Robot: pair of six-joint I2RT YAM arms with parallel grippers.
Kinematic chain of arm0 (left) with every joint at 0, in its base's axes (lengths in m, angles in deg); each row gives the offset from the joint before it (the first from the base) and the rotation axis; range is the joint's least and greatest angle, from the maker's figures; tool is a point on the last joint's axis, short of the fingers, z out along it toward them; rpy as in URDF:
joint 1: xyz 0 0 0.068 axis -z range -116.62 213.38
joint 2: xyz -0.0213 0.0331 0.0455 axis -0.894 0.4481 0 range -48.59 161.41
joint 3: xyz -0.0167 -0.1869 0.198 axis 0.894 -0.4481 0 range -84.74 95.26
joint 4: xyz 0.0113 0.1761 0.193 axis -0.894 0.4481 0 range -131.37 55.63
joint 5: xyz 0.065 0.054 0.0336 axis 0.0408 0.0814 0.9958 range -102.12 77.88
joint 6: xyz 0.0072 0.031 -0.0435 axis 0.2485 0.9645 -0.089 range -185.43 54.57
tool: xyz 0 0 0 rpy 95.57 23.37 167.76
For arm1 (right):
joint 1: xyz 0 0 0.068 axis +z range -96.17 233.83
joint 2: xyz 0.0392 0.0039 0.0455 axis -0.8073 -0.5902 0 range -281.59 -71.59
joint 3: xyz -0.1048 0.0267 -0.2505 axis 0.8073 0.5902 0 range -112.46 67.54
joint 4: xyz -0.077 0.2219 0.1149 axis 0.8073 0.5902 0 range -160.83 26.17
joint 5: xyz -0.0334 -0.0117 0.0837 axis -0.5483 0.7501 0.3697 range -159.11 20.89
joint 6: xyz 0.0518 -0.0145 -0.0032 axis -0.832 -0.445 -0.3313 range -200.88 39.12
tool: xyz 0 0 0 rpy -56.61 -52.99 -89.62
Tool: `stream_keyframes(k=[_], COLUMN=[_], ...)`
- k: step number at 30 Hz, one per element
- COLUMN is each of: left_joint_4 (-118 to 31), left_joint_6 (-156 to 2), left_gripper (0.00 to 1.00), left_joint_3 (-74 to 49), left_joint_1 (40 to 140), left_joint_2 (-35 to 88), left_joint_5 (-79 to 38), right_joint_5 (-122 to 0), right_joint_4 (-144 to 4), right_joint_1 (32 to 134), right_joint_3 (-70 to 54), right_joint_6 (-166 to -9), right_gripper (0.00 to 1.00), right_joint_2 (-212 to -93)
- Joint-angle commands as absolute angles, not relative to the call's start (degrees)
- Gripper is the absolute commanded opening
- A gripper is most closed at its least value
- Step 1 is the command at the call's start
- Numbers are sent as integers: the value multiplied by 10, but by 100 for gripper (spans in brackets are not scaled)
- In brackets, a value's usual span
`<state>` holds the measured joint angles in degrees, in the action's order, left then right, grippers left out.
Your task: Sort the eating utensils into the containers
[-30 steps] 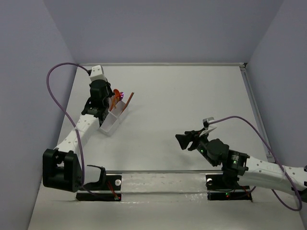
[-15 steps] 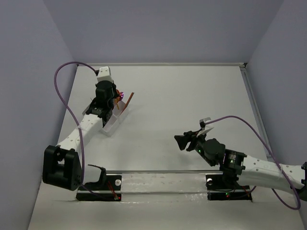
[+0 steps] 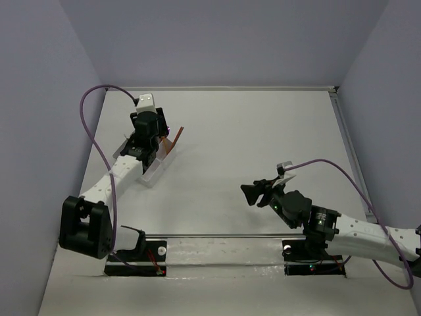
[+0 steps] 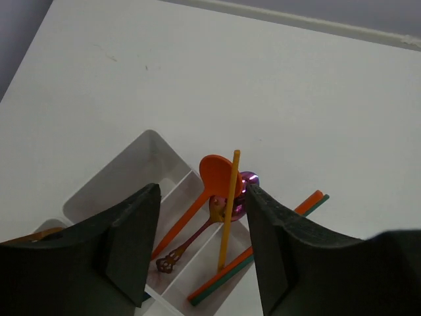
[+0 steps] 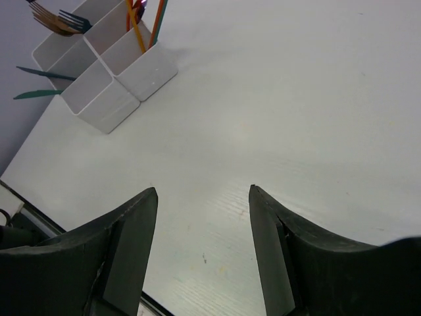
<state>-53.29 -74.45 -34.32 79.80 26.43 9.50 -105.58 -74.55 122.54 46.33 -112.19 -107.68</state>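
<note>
Matt plastic tray (image 4: 125, 172), glossy metal spoon (image 4: 245, 191), matt table (image 3: 263, 138).

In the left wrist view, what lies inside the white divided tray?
Inside the tray: an orange spoon, a shiny spoon, a yellow stick and orange and teal sticks. The left fingers cover its nearer compartments, so their contents are hidden.

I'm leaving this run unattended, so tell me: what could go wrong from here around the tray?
1. The left gripper hangs open over the tray, with a thin yellow-orange stick standing up between its jaws; pulling away could snag it and flick it out.
2. The orange and teal sticks overhang the tray's rim, so a nudge might lever them out or shift the tray.
</note>
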Motion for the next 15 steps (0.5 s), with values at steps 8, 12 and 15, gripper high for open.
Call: stream_keyframes(k=[8, 12, 15], left_joint_4=[-526, -520, -506], left_joint_6=[-801, -817, -825], left_gripper=[92, 99, 99], left_joint_3=[-293, -316, -328], left_joint_1=[845, 845, 845], left_joint_2=[97, 9, -63], left_joint_5=[6, -22, -34], right_joint_5=[-1100, -1119, -1131], right_joint_4=[-728, -674, -655], right_joint_1=[1231, 1231, 1231], right_joint_3=[443, 415, 393], right_joint_6=[-1122, -1123, -1104], right_gripper=[65, 87, 100], right_joint_2=[-1078, -1064, -1048])
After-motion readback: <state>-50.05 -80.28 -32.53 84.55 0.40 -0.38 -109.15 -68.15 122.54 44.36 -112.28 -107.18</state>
